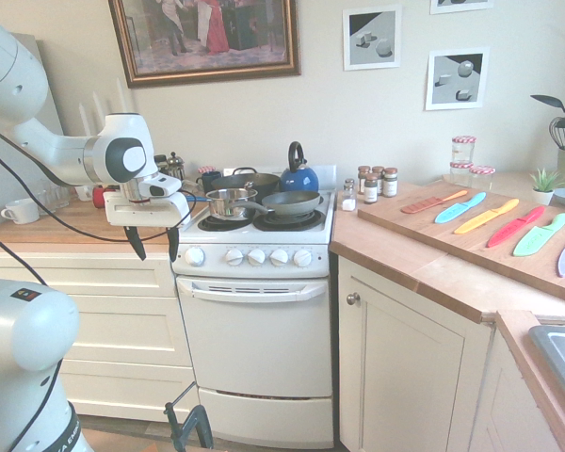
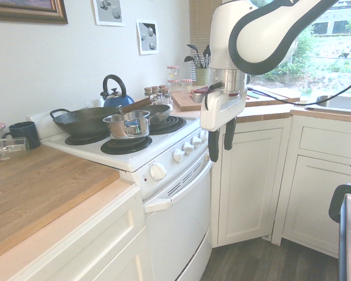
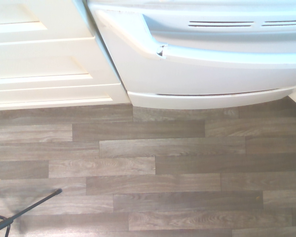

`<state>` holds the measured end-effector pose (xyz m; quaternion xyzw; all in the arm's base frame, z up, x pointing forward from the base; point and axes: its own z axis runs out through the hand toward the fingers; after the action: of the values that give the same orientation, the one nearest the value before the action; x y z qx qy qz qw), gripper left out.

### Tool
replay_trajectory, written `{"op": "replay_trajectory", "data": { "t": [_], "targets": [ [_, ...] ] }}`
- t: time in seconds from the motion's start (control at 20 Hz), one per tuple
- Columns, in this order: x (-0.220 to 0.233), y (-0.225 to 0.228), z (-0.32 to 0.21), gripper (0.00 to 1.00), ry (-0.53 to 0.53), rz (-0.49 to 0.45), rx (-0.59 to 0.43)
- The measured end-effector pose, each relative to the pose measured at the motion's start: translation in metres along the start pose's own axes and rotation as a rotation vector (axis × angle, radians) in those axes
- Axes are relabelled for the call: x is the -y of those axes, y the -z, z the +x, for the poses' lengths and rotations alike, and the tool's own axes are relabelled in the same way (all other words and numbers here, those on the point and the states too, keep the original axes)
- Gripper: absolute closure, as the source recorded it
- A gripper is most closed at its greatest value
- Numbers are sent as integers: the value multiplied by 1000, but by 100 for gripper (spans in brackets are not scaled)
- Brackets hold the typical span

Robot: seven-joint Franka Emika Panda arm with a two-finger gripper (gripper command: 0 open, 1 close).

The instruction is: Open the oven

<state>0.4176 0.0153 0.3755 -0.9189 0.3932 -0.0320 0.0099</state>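
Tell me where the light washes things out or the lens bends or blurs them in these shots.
Second exterior view: bright daylight bleaches the scene outside the window; wrist view: the long white bar handle is nearly washed out, and the curved white lower drawer front looks bowed, perhaps lens distortion; first exterior view: slightly hazy, soft fine detail.

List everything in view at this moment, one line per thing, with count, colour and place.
oven: one, white, between cream cabinets, door closed
knobs: five, white, across the oven's front
wok: one, dark, rear of hob
saucepan: one, silver, front of hob
frying pan: one, grey, beside the saucepan
kettle: one, blue, behind the pans
knives: several, multicoloured, on the wooden board
plant: one, green, white pot
pictures: several, on the wall
arm: one, white
gripper: one, dark fingers apart, before the drawers
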Motion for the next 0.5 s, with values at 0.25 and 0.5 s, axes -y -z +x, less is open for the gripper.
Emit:
{"op": "replay_trajectory", "data": {
  "t": [0.25,0.5],
  "targets": [
    [-25,-27,32,0,-63,-27,23],
    [-47,-107,70,0,-28,-55,46]
  ]
}}
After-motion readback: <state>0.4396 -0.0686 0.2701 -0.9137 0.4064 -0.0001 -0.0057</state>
